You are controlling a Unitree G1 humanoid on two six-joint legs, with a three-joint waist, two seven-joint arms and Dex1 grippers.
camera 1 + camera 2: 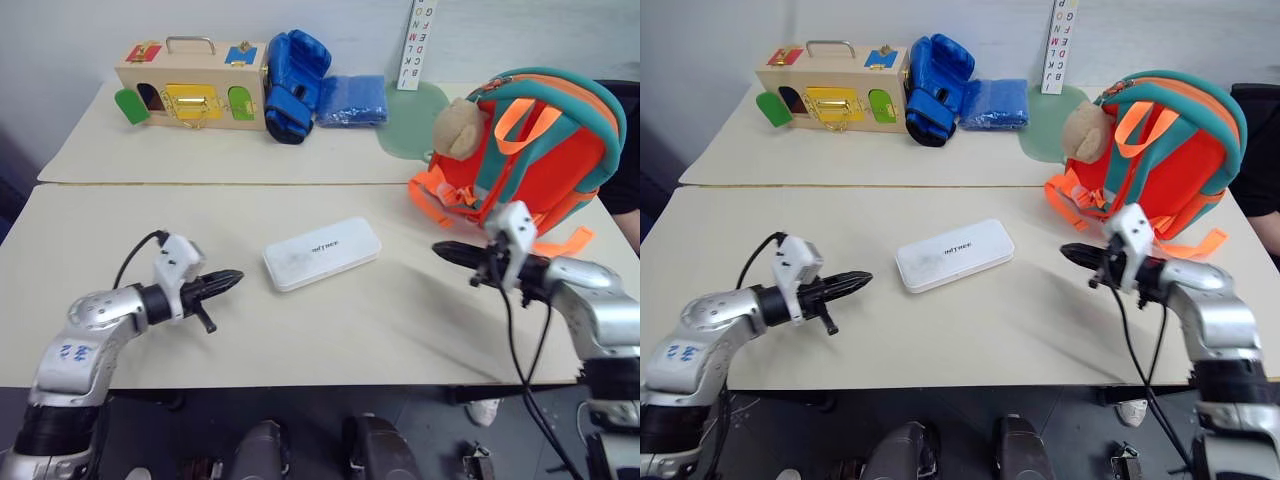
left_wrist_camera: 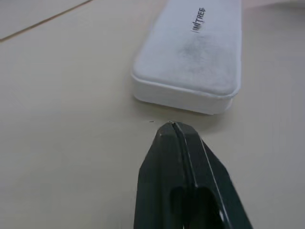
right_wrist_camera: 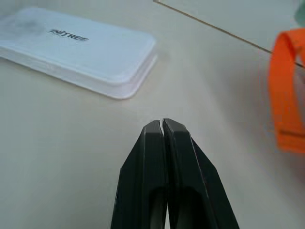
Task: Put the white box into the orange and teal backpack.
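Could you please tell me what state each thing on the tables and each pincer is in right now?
white box: closed, lying flat on the near table, untouched.
backpack: upright, zipped shut as far as visible.
left pincer: shut, empty, pointing at the box.
right pincer: shut, empty, pointing at the box.
wooden latch box: upright, green door at its left end swung open.
boxing glove: leaning against the latch box.

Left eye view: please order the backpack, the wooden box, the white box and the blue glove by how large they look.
1. backpack
2. wooden box
3. white box, though it lies nearer the camera
4. blue glove
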